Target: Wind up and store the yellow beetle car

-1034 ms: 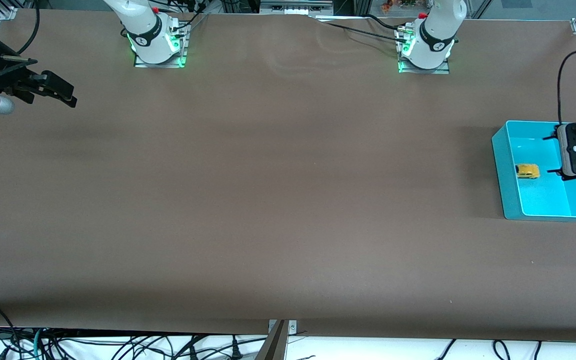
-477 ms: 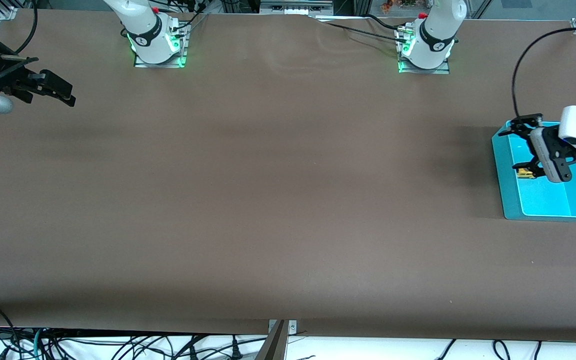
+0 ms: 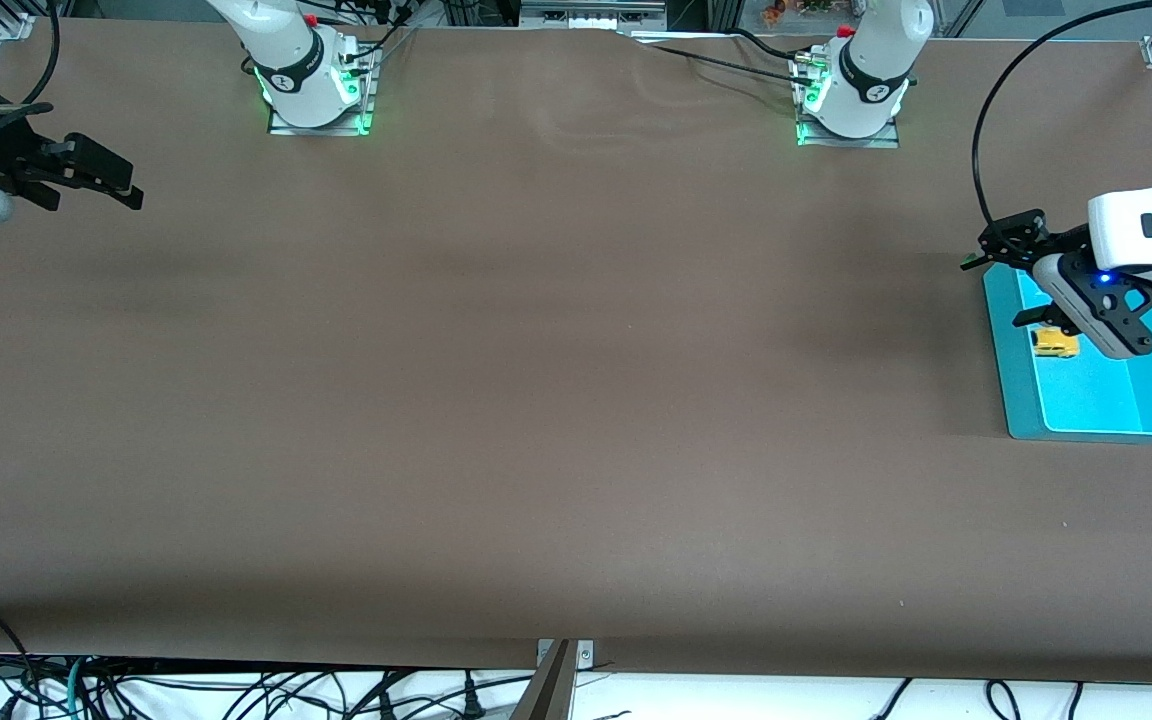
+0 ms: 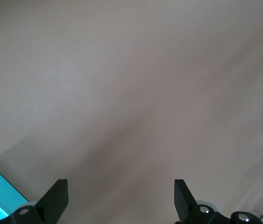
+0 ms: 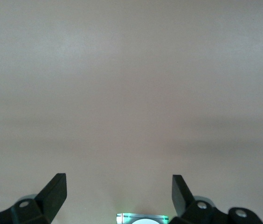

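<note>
Front view: a yellow beetle car (image 3: 1055, 343) sits inside a turquoise bin (image 3: 1018, 400) at the left arm's end of the brown surface (image 3: 536, 400), close to the bin wall that faces the middle of the surface. The left gripper (image 3: 1011, 285) hangs above that same edge of the bin, its fingers (image 3: 1031, 318) spread wide and holding nothing; the left wrist view shows both tips (image 4: 57, 198) parted over bare surface, with only a corner of the bin in sight. The right gripper (image 3: 111, 180) waits over the right arm's end of the surface, near the edge where the bases stand, its fingers likewise wide apart and empty.

The car looks light, hard and glossy, a small moulded shell that would likely skid or squirt out of a careless pinch. A hold across its two flat sides, low on the body above the wheels, seems the safest place; the rounded roof offers little purchase. Its wheels probably let it roll if nudged.

Nothing else lies on the surface. The bin's own wall, just beside the car, appears to be the one obstacle, leaving little room for a finger on that side.
</note>
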Tool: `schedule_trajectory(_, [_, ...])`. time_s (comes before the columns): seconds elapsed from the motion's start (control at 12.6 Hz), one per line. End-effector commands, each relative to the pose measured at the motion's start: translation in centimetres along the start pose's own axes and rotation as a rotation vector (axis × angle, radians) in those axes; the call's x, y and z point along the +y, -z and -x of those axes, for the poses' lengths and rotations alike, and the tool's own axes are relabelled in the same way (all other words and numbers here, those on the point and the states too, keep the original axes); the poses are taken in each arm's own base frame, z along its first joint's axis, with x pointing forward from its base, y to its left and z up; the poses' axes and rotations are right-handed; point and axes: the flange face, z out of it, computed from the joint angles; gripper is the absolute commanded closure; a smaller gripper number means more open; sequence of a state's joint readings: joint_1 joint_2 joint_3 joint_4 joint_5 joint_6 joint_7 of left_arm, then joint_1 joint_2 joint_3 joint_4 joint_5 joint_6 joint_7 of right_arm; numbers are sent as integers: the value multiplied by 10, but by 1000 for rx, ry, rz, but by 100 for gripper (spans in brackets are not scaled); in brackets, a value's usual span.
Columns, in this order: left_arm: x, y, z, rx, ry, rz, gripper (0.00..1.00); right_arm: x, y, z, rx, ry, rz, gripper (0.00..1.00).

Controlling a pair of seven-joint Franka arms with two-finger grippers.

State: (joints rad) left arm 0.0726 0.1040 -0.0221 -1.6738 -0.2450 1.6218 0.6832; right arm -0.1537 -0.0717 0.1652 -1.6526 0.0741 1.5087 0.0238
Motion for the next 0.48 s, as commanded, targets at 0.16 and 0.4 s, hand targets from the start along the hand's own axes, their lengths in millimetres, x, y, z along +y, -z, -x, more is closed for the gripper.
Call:
schedule_trajectory(0.16, [31, 30, -7, -27, 281, -88, 0, 8, 7, -1, -3, 2, -25, 0])
schedule_trajectory(0.4, [45, 34, -8, -78, 492, -134, 0, 8, 7, -1, -3, 2, -25, 0])
